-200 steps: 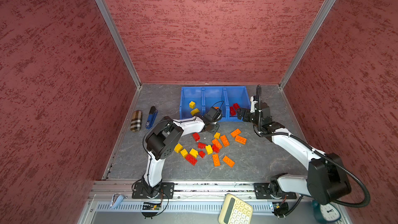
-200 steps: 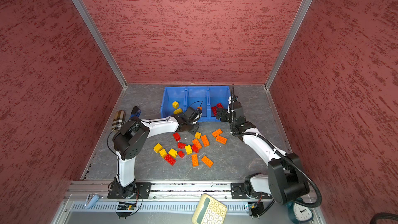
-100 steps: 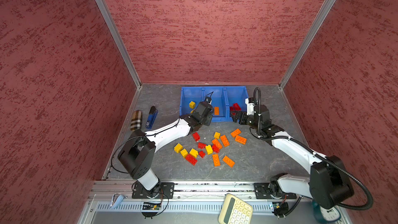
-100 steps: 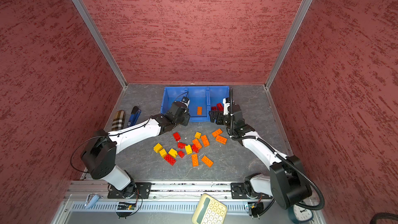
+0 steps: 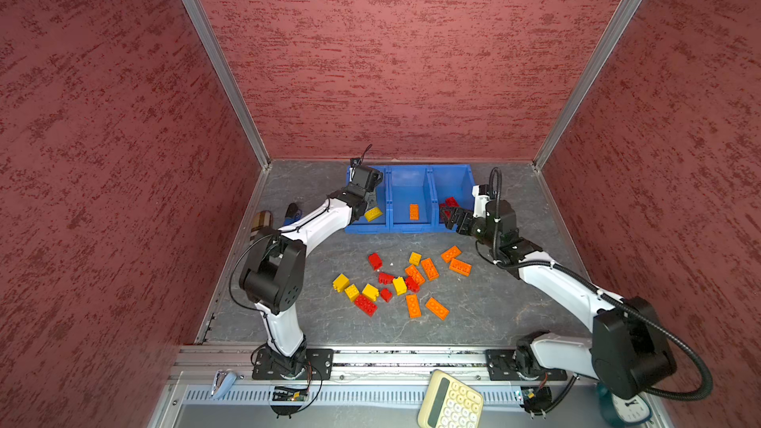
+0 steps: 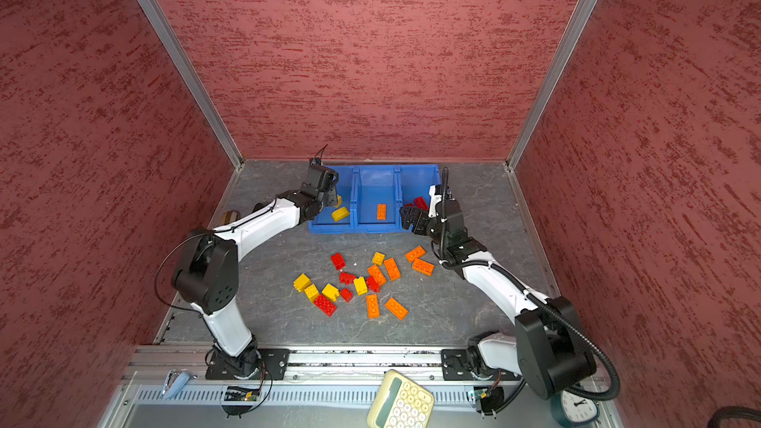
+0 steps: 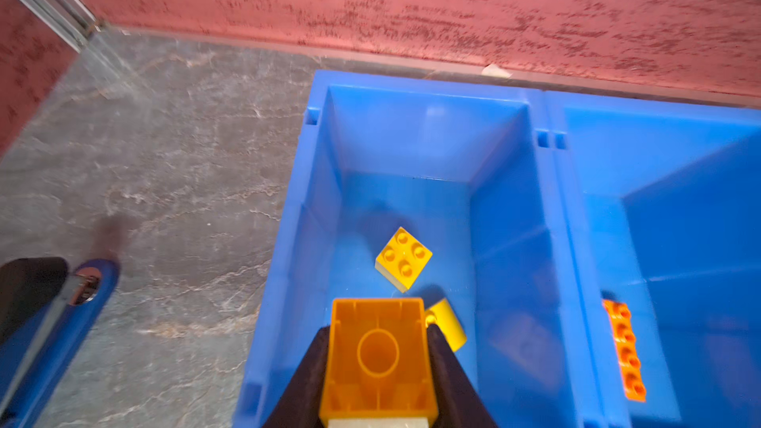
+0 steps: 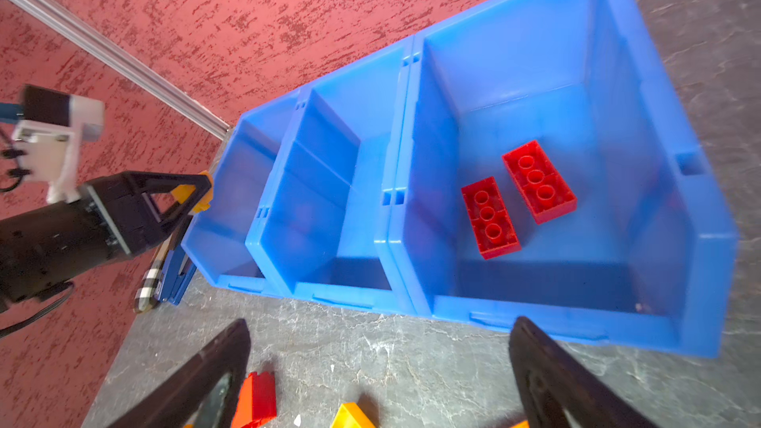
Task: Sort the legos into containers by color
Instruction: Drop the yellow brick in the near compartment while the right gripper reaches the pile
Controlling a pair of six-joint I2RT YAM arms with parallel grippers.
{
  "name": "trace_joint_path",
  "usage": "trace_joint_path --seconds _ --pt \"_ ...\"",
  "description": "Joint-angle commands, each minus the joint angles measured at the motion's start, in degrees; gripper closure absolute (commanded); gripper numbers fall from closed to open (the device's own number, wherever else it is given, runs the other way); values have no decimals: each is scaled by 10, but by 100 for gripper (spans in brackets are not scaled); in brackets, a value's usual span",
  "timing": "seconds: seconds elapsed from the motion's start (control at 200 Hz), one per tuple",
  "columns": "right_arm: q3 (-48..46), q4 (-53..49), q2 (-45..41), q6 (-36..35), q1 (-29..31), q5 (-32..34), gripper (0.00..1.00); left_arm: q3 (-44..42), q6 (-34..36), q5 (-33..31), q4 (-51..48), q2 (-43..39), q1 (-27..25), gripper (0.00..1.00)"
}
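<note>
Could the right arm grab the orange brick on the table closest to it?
Probably yes: the right pincer is open and empty, close to the orange brick, and nothing lies over it.

The left arm (image 5: 317, 222) rises from its base to a raised elbow, then reaches out to the left end of the containers (image 5: 395, 229). Its wrist tips downward, and the left gripper (image 7: 378, 337) hangs over the left compartment, jaws pinched on a yellow lego (image 7: 378, 380) whose hollow underside faces the wrist camera. The right arm (image 5: 552, 277) stretches low toward the containers' right end. The right gripper (image 8: 381, 325) sits just in front of the right compartment, jaws spread wide with nothing between them.
</note>
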Motion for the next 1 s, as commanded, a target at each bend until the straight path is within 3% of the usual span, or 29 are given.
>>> trace_joint_path --seconds 0.0,0.286,0.581,0.681,0.776,0.997 --pt "-15 23 -24 12 4 27 1 42 -24 19 -44 37 7 68" --pt "-52 -7 -53 41 4 66 1 75 -43 14 -61 68 3 46" --pt "-60 -96 -63 42 16 24 1 48 -37 15 -35 26 -17 16" --pt "-57 -127 -60 44 42 30 1 27 -36 31 -10 2 -23 7" --pt "-30 -186 -50 45 93 87 1 -7 -30 28 31 -29 -33 0" --pt "22 -270 20 -1 189 140 1 -72 -18 30 88 -89 -43 1"
